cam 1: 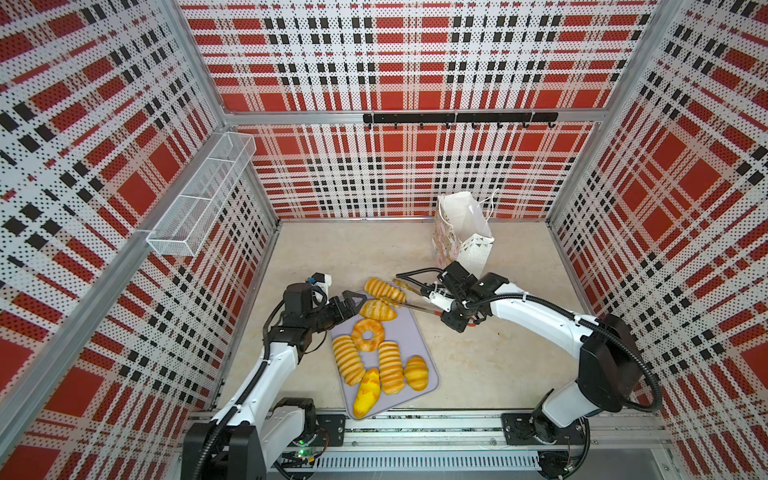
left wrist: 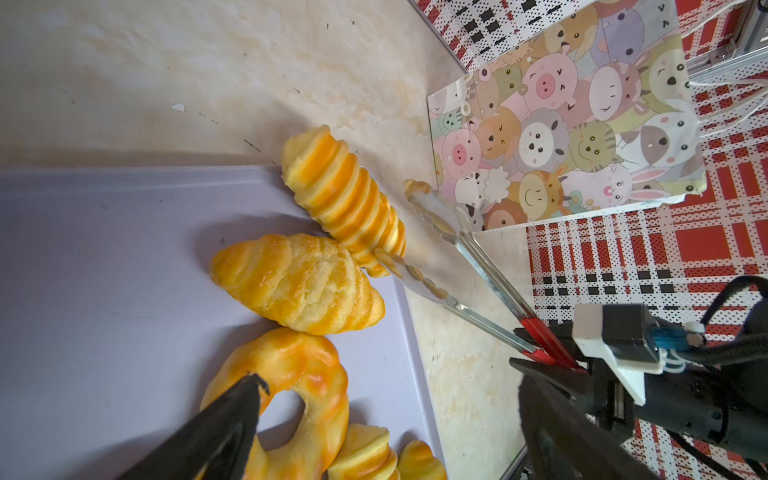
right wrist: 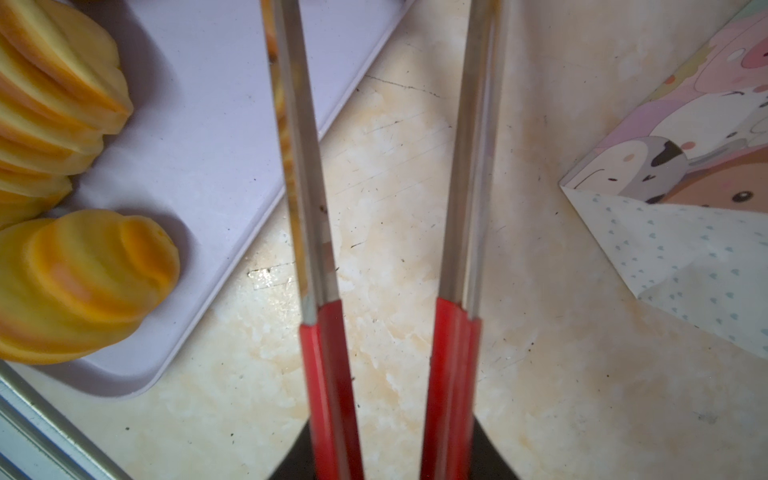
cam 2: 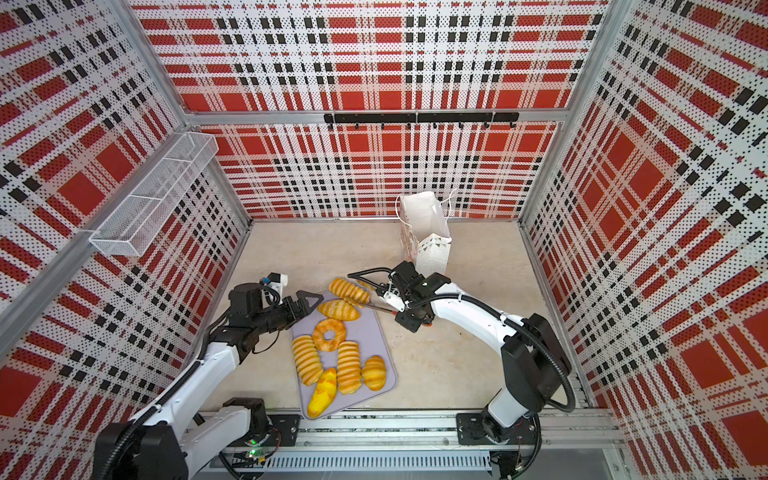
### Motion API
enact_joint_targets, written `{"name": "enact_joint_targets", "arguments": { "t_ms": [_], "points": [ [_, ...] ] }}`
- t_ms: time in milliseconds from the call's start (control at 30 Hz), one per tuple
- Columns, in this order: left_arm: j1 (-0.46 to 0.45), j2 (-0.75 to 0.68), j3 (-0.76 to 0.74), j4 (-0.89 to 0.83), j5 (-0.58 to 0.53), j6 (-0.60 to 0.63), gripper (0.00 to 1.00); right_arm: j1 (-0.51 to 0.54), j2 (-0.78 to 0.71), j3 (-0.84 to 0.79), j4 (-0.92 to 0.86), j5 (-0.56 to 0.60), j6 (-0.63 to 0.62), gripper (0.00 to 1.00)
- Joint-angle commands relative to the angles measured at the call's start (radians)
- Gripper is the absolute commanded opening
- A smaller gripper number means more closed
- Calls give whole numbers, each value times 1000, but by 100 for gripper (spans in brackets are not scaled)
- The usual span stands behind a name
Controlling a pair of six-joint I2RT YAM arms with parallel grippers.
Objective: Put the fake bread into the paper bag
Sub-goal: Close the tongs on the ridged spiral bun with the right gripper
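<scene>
The right gripper's [cam 1: 441,306] jaws pinch the red handles of the tongs [right wrist: 303,174]. The tongs' spread tips flank one end of a ribbed loaf [left wrist: 345,199] at the tray's [cam 1: 415,332] corner, likely to lift it into the upright paper bag [cam 1: 461,224] just behind. The left gripper's [cam 1: 352,305] jaws hang spread and empty near the ring doughnut [cam 1: 368,335].

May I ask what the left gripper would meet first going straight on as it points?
Most likely the striped oval roll on the tray, just ahead of the left gripper, whose jaws are open. Its height above the roll is hard to judge.
</scene>
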Motion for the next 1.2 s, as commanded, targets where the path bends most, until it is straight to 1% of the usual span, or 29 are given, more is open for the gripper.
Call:
{"name": "enact_joint_targets", "arguments": {
  "t_ms": [0, 200, 333, 467, 667, 800, 933, 1033, 1167],
  "points": [
    [-11, -15, 16, -3, -9, 15, 99, 9, 13, 40, 27, 12, -7, 33],
    [-38, -26, 20, -16, -41, 18, 99, 15, 71, 92, 4, 9, -12, 33],
    [-51, -37, 23, -25, -60, 18, 98, 14, 99, 117, -7, -13, -18, 33],
    [-51, -26, 23, -28, -68, 19, 98, 15, 136, 132, -19, -9, -18, 33],
    [-47, 8, 31, -49, -92, 27, 98, 17, 193, 157, -15, 27, -9, 32],
    [-39, 23, 38, -65, -87, 32, 98, 20, 221, 179, -8, 31, -14, 32],
    [-41, 8, 36, -65, -104, 32, 98, 19, 231, 195, -9, 17, -31, 28],
    [-46, 16, 36, -65, -117, 29, 98, 20, 219, 196, 0, 28, -36, 22],
    [-62, 22, 42, -75, -125, 29, 98, 20, 140, 133, 61, 8, -22, 21]
  ]
}}
